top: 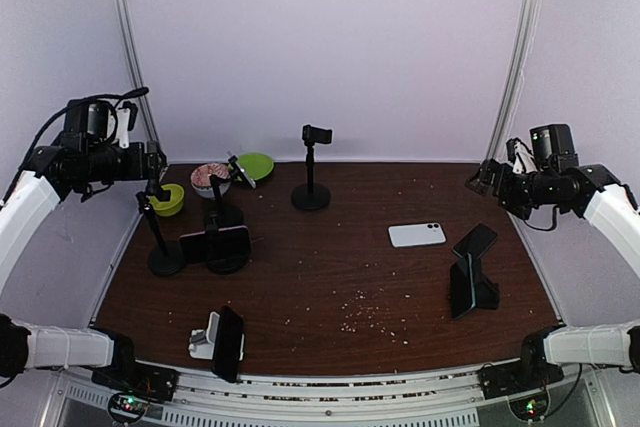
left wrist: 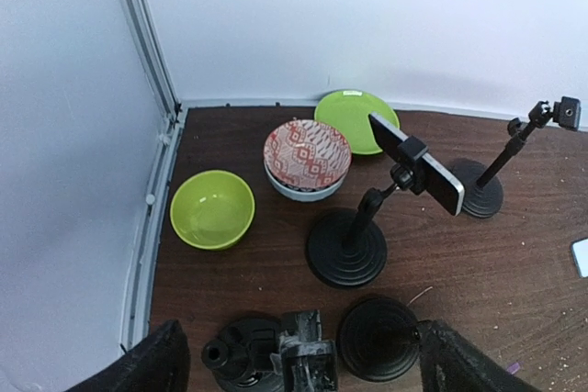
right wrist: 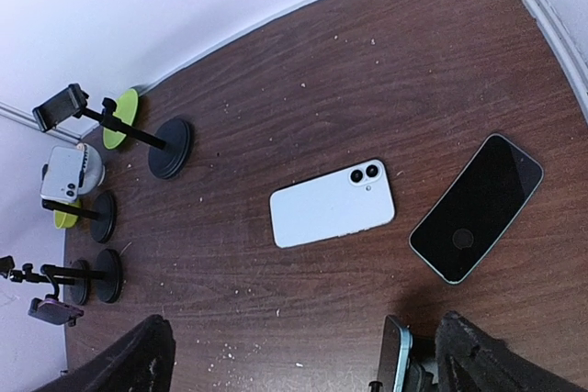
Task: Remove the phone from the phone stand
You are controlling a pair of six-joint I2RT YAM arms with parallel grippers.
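Note:
Several phones sit in stands. One tilted phone (left wrist: 418, 164) is clamped on a black stand (left wrist: 347, 247) near the bowls. A dark phone (top: 215, 244) hangs on a stand at the left. Another phone (top: 229, 343) leans in a white stand (top: 204, 338) at the front, and one more phone (right wrist: 394, 361) stands in a holder on the right. My left gripper (left wrist: 303, 369) is open, high over an empty taped clamp (left wrist: 310, 361) and holding nothing. My right gripper (right wrist: 308, 360) hangs open above the table, beside the right-hand phone in its holder.
A white phone (right wrist: 333, 204) and a dark phone (right wrist: 478, 208) lie flat on the right. A green bowl (left wrist: 212, 208), a patterned bowl (left wrist: 307, 155) and a green plate (left wrist: 354, 118) crowd the back left. An empty stand (top: 312, 192) rises at the back centre.

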